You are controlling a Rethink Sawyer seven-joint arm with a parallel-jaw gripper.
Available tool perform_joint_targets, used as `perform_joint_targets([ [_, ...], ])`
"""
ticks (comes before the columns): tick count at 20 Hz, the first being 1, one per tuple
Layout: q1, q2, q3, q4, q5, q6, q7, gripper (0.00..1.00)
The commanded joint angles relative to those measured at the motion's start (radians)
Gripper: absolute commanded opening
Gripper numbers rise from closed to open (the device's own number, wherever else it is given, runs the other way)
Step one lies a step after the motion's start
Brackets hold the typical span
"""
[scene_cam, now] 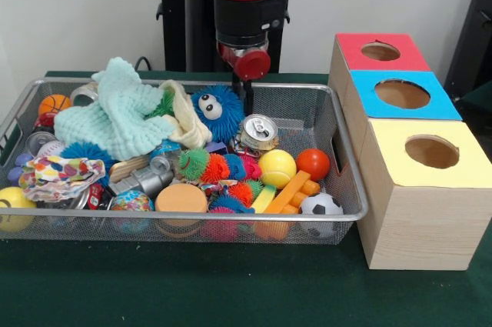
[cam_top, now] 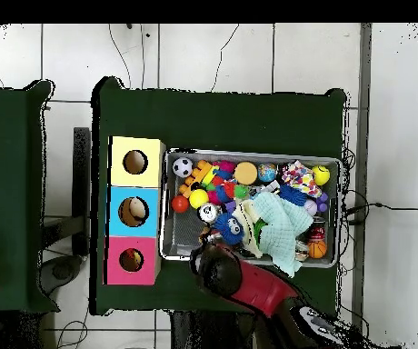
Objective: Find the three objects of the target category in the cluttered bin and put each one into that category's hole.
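The silver wire-mesh bin [scene_cam: 192,219] is full of mixed toys; it also shows in the overhead view [cam_top: 249,153]. The round hole [scene_cam: 380,51] is in the red top of the far wooden box; in the overhead view, the hole [cam_top: 131,261] shows something pale inside. My gripper [scene_cam: 247,102] hangs low at the bin's far rim, between a blue fuzzy toy with eyes [scene_cam: 217,111] and a silver drink can [scene_cam: 257,131]. The arm [cam_top: 220,270] doesn't hide it from above. Balls in the bin: yellow [scene_cam: 277,167], red-orange [scene_cam: 313,163], a small soccer ball [scene_cam: 321,205] and a small basketball [scene_cam: 54,104].
A blue-topped box [scene_cam: 402,95] and a yellow-topped box [scene_cam: 430,151] stand in a row with the red one, right of the bin. A mint knitted cloth [scene_cam: 115,115] covers the bin's far left part. Spiky rubber toys [scene_cam: 223,169] and an orange disc [scene_cam: 181,198] fill the middle.
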Motion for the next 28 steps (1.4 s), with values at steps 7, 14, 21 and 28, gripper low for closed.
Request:
perform_joint_targets([
  [7, 0.009, 0.077, 0.046, -0.027, 0.004, -0.080, 0.125, 1.00],
  [14, 0.014, 0.138, 0.023, -0.038, -0.006, -0.144, 0.128, 1.00],
  [21, 0.049, 0.207, -0.007, -0.068, 0.018, -0.232, 0.133, 1.00],
  [28, 0.083, 0.305, -0.045, -0.125, 0.056, -0.248, 0.106, 1.00],
])
